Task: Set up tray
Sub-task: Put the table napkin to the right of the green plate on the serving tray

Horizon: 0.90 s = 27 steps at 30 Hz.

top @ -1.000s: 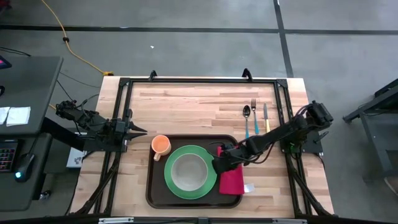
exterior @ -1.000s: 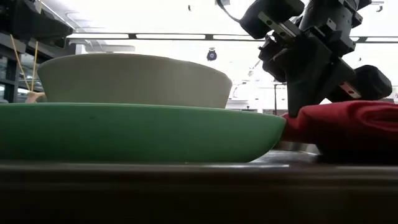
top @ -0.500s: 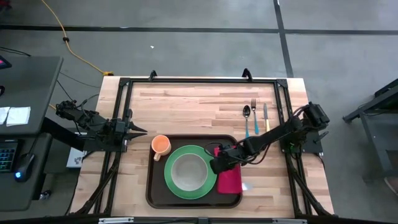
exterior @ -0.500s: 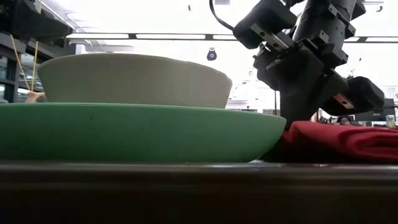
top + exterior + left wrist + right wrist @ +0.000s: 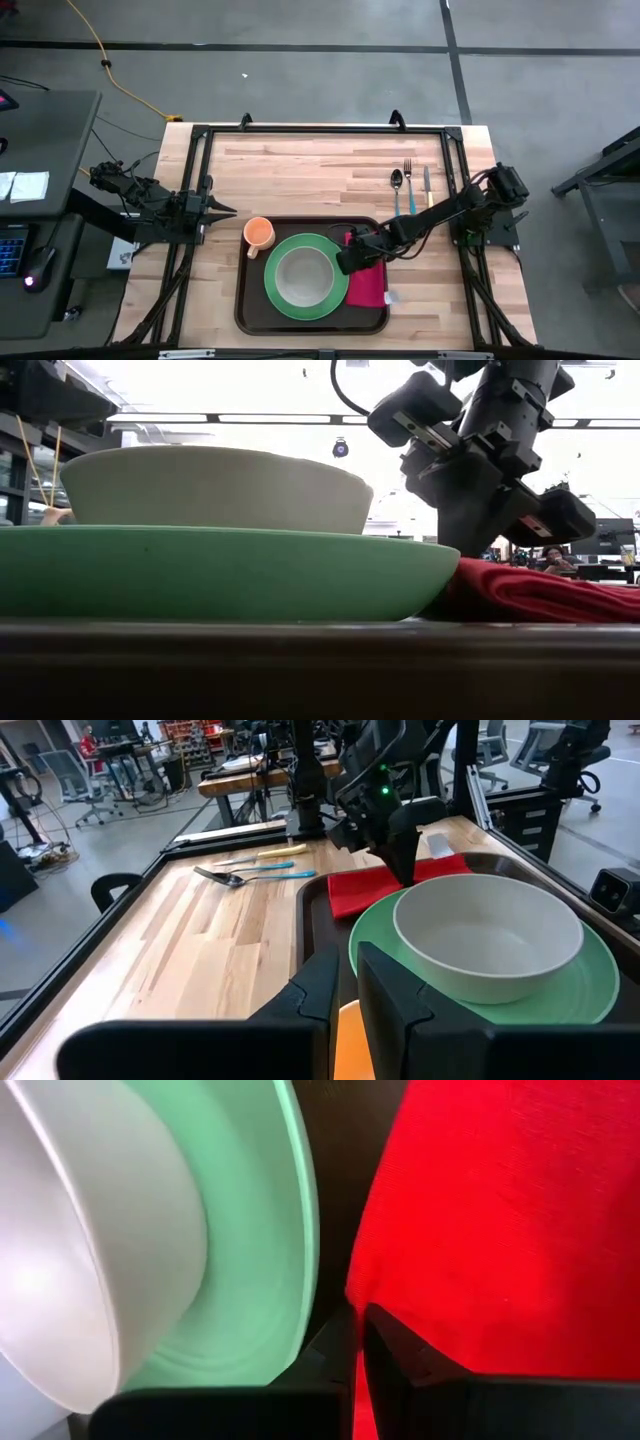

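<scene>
High view: right gripper (image 5: 346, 263) shifts the red napkin (image 5: 369, 285) toward the green plate (image 5: 306, 277).
Fingers pressed together, pinching the napkin edge; it now lies flatter on the tray (image 5: 250, 315), beside the plate. Left gripper (image 5: 228, 209) waits nearly closed.

Tray (image 5: 243, 310): floor largely covered by the green plate (image 5: 306, 277) and red napkin (image 5: 368, 285); in the low view only its dark near rim showed, blurred, across the bottom of the frame.
Bowl (image 5: 70, 1250): cut off at the left edge of the right wrist view.
Cutlery (image 5: 410, 185), upper right of the high view: too small to tell details.
Orange cup (image 5: 350, 1040): mostly hidden behind the left gripper (image 5: 345, 982) at the bottom of the left wrist view.
</scene>
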Each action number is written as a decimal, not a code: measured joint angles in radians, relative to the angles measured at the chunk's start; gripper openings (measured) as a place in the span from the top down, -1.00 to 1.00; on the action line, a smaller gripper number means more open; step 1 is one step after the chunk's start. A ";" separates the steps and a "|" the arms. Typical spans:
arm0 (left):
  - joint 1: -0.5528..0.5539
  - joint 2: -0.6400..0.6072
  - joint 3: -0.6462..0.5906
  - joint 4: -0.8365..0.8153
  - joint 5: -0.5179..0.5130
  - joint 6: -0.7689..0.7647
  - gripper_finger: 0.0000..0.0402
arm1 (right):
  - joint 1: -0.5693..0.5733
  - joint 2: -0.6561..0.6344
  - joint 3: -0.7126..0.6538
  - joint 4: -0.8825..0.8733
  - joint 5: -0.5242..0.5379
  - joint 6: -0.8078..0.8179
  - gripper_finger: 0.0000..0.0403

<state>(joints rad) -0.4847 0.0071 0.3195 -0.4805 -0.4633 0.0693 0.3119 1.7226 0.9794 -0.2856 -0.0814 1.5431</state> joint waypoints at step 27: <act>0.000 0.000 0.000 0.000 -0.001 0.000 0.65 | 0.004 0.000 0.000 -0.001 -0.040 -0.017 1.00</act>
<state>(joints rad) -0.4847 0.0070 0.3195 -0.4803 -0.4641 0.0696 0.3155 1.7226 0.9794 -0.2871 -0.1213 1.5258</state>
